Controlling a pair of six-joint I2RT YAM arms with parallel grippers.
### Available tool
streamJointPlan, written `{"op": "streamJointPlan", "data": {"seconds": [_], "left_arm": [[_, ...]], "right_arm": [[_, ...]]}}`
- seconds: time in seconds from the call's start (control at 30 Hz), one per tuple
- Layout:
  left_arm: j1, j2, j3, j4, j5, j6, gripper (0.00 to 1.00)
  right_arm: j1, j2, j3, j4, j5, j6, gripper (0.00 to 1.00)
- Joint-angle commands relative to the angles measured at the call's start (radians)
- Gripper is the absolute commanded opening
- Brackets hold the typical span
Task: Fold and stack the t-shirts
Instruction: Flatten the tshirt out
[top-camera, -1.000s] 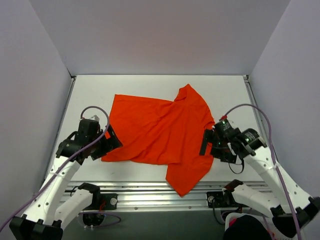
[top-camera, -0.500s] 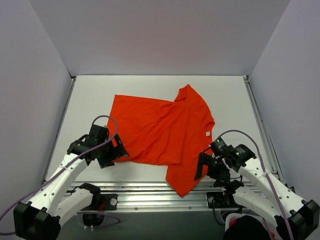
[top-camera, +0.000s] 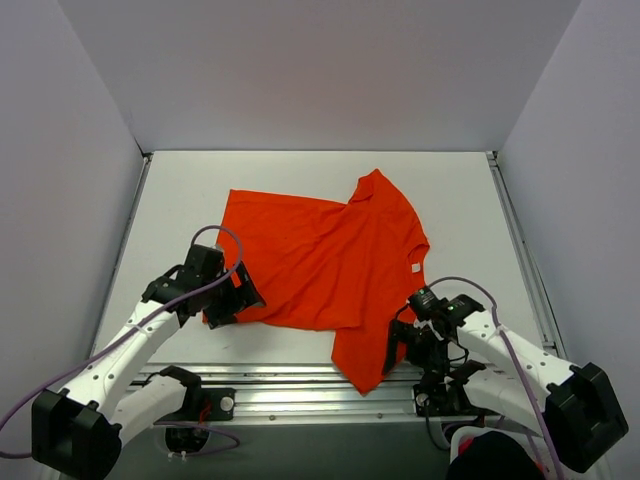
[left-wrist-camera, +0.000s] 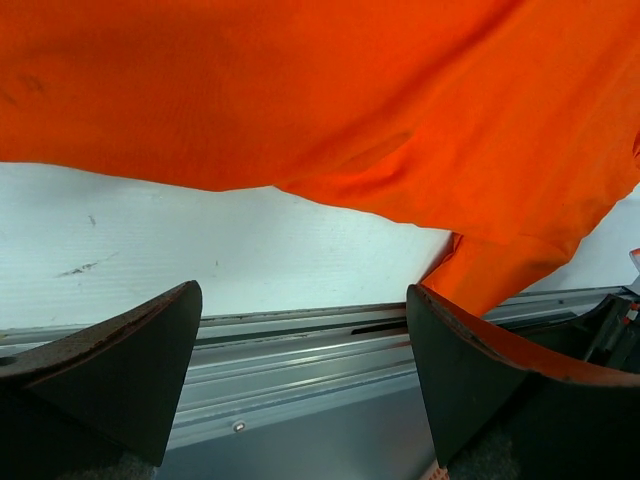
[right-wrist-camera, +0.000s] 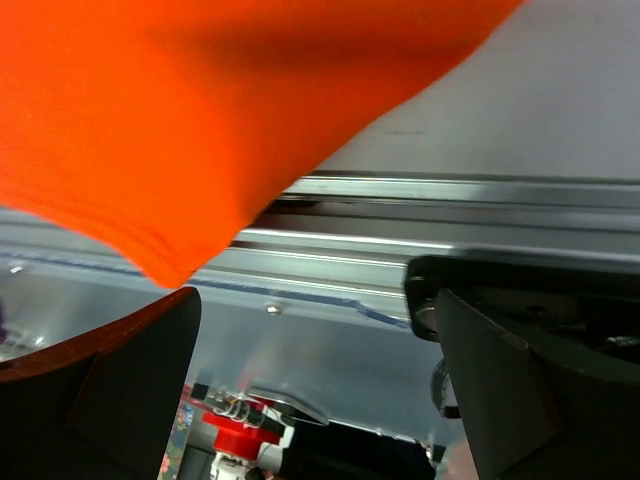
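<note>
One bright orange-red t-shirt (top-camera: 320, 255) lies spread and wrinkled on the white table (top-camera: 180, 190), with one corner (top-camera: 365, 368) hanging over the near edge. My left gripper (top-camera: 235, 303) is open at the shirt's near-left corner. In the left wrist view the t-shirt (left-wrist-camera: 320, 90) fills the top, and the left gripper (left-wrist-camera: 300, 350) has only table and rail between its dark fingers (left-wrist-camera: 130, 370). My right gripper (top-camera: 397, 347) is open beside the hanging corner. The right wrist view shows the t-shirt (right-wrist-camera: 200, 100) just above the right gripper (right-wrist-camera: 310, 380), which holds nothing.
An aluminium rail (top-camera: 300, 375) runs along the table's near edge, also seen as the rail (left-wrist-camera: 300, 370) and the rail (right-wrist-camera: 420, 225) in the wrist views. Grey walls (top-camera: 70, 200) close in the table on three sides. Arm bases and cables sit below the rail.
The right arm has drawn back toward the near edge. The left gripper slid right to the shirt's near-left corner, and the right gripper dropped down beside the hanging corner. The shirt has not moved.
</note>
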Motion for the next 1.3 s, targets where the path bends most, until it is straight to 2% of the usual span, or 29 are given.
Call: {"op": "streamJointPlan", "data": {"seconds": [0.0,0.07,0.1,0.13,0.2,0.33,0.4,0.43,0.47,0.53,0.63,0.67,0.73,0.8,0.83,0.87,0.9,0.93,0.97,1.0,1.07,1.13,1.2,1.23,1.27], "left_arm": [[-0.009,-0.013,-0.014,0.076,0.004,-0.016,0.92],[-0.009,-0.018,-0.020,0.088,0.009,-0.022,0.92],[-0.009,-0.024,-0.022,0.098,0.012,-0.024,0.92],[-0.012,-0.029,-0.022,0.104,0.016,-0.027,0.92],[-0.015,-0.053,-0.028,0.128,0.022,-0.033,0.91],[-0.026,-0.098,-0.025,0.141,0.032,-0.042,0.92],[-0.027,-0.118,-0.022,0.135,0.027,-0.044,0.91],[-0.029,-0.122,-0.011,0.128,0.020,-0.041,0.91],[-0.029,-0.125,-0.005,0.118,0.012,-0.035,0.91],[-0.030,-0.119,0.012,0.110,-0.002,-0.027,0.91],[-0.033,-0.104,0.036,0.118,0.001,-0.031,0.91],[-0.035,-0.101,0.038,0.130,0.003,-0.039,0.91],[-0.036,-0.101,0.039,0.145,0.009,-0.045,0.91],[-0.036,-0.096,0.030,0.174,0.012,-0.054,0.91],[-0.036,-0.095,0.027,0.190,0.018,-0.061,0.91],[-0.036,-0.092,0.021,0.228,0.039,-0.071,0.91],[-0.036,-0.087,0.013,0.246,0.050,-0.079,0.91],[-0.038,-0.084,0.012,0.263,0.061,-0.088,0.91],[-0.038,-0.076,0.015,0.280,0.079,-0.091,0.91],[-0.039,-0.072,0.019,0.280,0.082,-0.090,0.91],[-0.043,-0.067,0.042,0.266,0.079,-0.070,0.91],[-0.044,-0.073,0.042,0.256,0.073,-0.056,0.91],[-0.044,-0.081,0.035,0.246,0.072,-0.048,0.91],[-0.044,-0.081,0.026,0.246,0.078,-0.045,0.91],[-0.046,-0.079,0.021,0.248,0.082,-0.045,0.91]], "right_arm": [[-0.035,-0.093,0.015,0.040,-0.077,-0.034,0.99],[-0.120,-0.160,0.071,0.037,-0.136,-0.109,0.98],[-0.155,-0.225,0.132,0.030,-0.215,-0.160,0.98],[-0.255,-0.262,0.154,0.022,-0.280,-0.184,0.98],[-0.380,-0.393,0.200,-0.007,-0.389,-0.228,0.99],[-0.436,-0.404,0.229,-0.053,-0.392,-0.264,0.96],[-0.471,-0.343,0.245,-0.116,-0.202,-0.291,0.95],[-0.474,-0.292,0.263,-0.200,-0.052,-0.293,0.94],[-0.449,-0.210,0.254,-0.205,0.124,-0.214,0.95],[-0.445,-0.130,0.233,-0.199,0.183,-0.160,0.95],[-0.468,-0.109,0.193,-0.073,0.115,-0.013,0.96],[-0.489,-0.146,0.194,-0.075,0.109,0.024,0.96],[-0.548,-0.204,0.208,-0.095,0.241,0.133,0.95],[-0.612,-0.334,0.139,-0.035,0.314,0.141,0.97],[-0.688,-0.397,0.106,0.021,0.392,0.153,1.00],[-0.736,-0.548,0.060,0.071,0.396,0.146,1.00],[-0.793,-0.632,0.039,0.126,0.352,0.120,1.00],[-0.895,-0.720,0.020,0.237,0.201,0.086,1.00],[-0.892,-0.774,0.004,0.258,0.168,0.095,0.99],[-0.879,-0.751,-0.001,0.260,0.137,0.106,0.97],[-0.876,-0.622,0.047,0.220,0.005,-0.004,0.98],[-0.797,-0.593,0.032,0.212,-0.073,-0.023,0.99],[-0.693,-0.285,-0.002,0.089,-0.014,-0.079,1.00],[-0.537,-0.006,-0.022,0.056,0.026,-0.151,1.00],[-0.446,0.104,-0.016,0.039,0.064,-0.170,1.00]]}}
